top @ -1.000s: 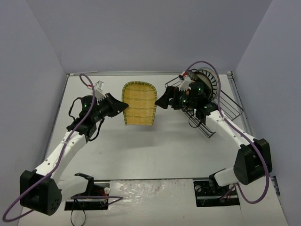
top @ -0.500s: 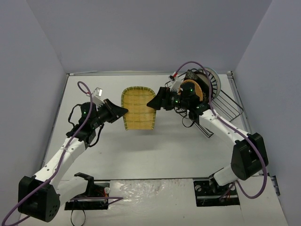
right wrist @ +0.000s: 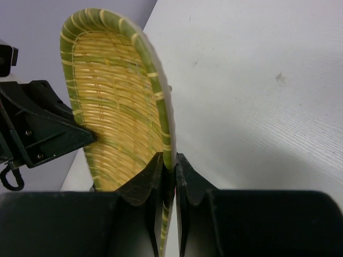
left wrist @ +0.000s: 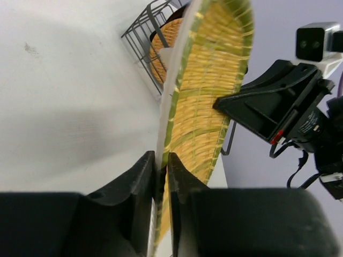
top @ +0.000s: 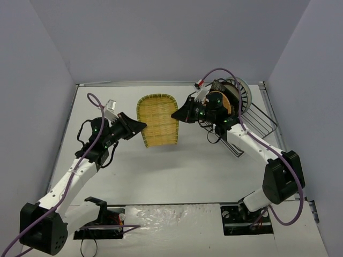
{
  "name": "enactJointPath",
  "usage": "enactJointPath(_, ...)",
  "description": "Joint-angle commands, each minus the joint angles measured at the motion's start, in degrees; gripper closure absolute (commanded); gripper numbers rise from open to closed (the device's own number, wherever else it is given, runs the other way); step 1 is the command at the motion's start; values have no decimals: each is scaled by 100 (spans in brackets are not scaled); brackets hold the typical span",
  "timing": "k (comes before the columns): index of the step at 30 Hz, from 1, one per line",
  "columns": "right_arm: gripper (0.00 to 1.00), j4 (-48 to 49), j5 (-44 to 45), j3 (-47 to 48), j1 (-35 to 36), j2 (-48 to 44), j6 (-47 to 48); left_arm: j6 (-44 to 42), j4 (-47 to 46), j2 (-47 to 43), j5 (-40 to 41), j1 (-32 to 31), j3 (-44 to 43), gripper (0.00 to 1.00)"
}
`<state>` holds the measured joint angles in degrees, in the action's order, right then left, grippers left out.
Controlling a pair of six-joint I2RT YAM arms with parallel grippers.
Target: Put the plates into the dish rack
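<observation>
While the yellow plate hangs tilted above the table in the middle of the overhead view, both grippers are clamped on it. The left gripper pinches its left rim with the fingers nearly closed, and the right gripper grips the opposite rim the same way. The dish rack sits at the upper right, holding a striped plate and an orange plate on edge. The table is white, with plain lilac-grey walls around it. Print on the right gripper's body is too small to read.

no readable text, labels, brands, numbers or signs anywhere
</observation>
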<state>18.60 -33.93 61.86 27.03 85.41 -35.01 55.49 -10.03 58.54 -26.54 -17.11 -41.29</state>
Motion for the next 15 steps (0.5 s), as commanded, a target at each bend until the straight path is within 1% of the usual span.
enactJointPath(1,100,-49,74,388,31,-175,898,33,-386,-186,61,14,-151,81)
enactJointPath(2,100,-56,144,388,28,-211,908,25,-379,-195,64,14,-152,80)
enactJointPath(3,100,-166,217,397,-15,-265,1060,-93,-260,-204,115,14,-169,66)
enactJointPath(5,100,-283,389,424,-88,-379,1204,-230,103,-239,180,23,-207,50)
enactJointPath(6,100,-389,442,452,-184,-457,1328,-387,384,-249,267,25,-278,35)
enactJointPath(7,100,-527,504,513,-284,-518,1488,-548,713,-287,359,71,-385,23)
enactJointPath(8,100,-628,510,574,-365,-541,1592,-652,936,-291,408,76,-459,16)
enactJointPath(9,100,-808,510,694,-508,-599,1757,-888,1411,-319,469,175,-622,8)
enactJointPath(11,100,-1242,590,880,-698,-701,2078,-1287,2057,-440,642,487,-862,3)
enactJointPath(12,100,-1343,707,1010,-792,-763,2337,-1565,2411,-521,803,563,-974,3)
enactJointPath(13,100,-1550,929,1182,-855,-831,2542,-1892,2777,-584,932,687,-1050,3)
enactJointPath(15,100,-2025,1583,1394,-918,-893,3011,-2308,3125,-705,1234,925,-1154,3)
